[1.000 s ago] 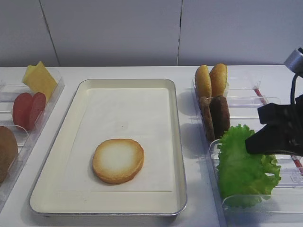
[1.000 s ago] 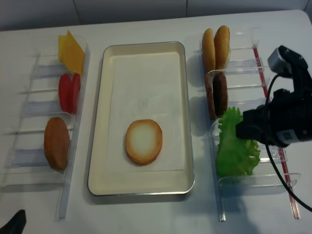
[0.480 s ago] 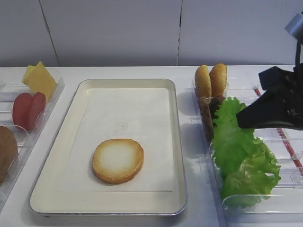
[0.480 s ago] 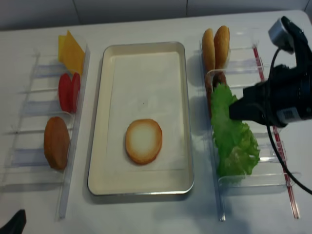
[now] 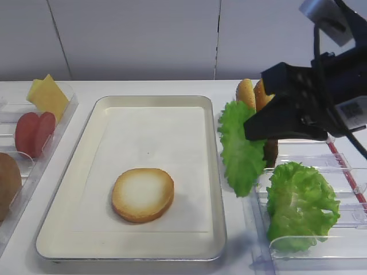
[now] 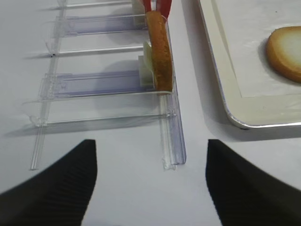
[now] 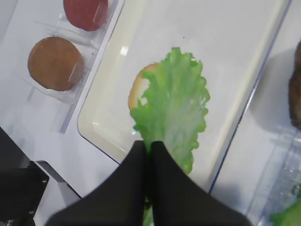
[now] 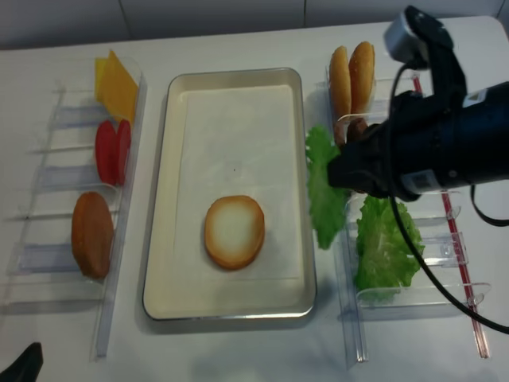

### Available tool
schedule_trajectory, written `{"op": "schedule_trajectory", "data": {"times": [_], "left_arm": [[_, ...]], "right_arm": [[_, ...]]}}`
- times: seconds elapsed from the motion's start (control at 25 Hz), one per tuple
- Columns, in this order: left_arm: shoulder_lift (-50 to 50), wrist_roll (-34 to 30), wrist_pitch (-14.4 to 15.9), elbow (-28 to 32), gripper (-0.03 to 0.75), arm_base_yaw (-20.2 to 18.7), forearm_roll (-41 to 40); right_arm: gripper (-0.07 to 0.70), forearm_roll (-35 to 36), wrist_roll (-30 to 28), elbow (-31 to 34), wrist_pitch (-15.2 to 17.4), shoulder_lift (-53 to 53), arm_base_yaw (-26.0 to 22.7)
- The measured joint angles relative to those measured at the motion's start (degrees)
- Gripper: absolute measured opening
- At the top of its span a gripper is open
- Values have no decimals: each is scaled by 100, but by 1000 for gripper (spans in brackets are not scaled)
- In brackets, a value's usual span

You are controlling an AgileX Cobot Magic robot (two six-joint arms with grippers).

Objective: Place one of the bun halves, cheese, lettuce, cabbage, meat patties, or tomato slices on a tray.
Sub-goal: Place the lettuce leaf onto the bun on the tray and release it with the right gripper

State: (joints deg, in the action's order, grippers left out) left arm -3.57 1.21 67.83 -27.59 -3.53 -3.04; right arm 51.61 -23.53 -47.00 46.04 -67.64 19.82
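Lettuce is held clamped in the right gripper, hanging over the tray rim w/ one bun half lying inside. A leaf clump sits in the bin nearby. Left gripper jaws are spread apart.

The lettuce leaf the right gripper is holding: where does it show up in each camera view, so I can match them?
Exterior high: lettuce hangs right of centre, at the tray's right rim.
Exterior high (realsense): right of centre, just outside that rim.
Right wrist: centre, dangling over the bun half.
Left wrist: not in it.
Shared landmark: the bun half on the tray.
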Motion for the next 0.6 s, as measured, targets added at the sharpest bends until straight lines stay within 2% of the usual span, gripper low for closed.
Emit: {"op": "schedule_trajectory", "data": {"times": [0.2,0.6], "left_arm": [[0,0,0,0,483,0,0],[0,0,0,0,483,0,0]], "right_arm": [[50,-31,245,-48,-407,-79,500],[50,-64,401,-694,-569,-1108,1405]]}}
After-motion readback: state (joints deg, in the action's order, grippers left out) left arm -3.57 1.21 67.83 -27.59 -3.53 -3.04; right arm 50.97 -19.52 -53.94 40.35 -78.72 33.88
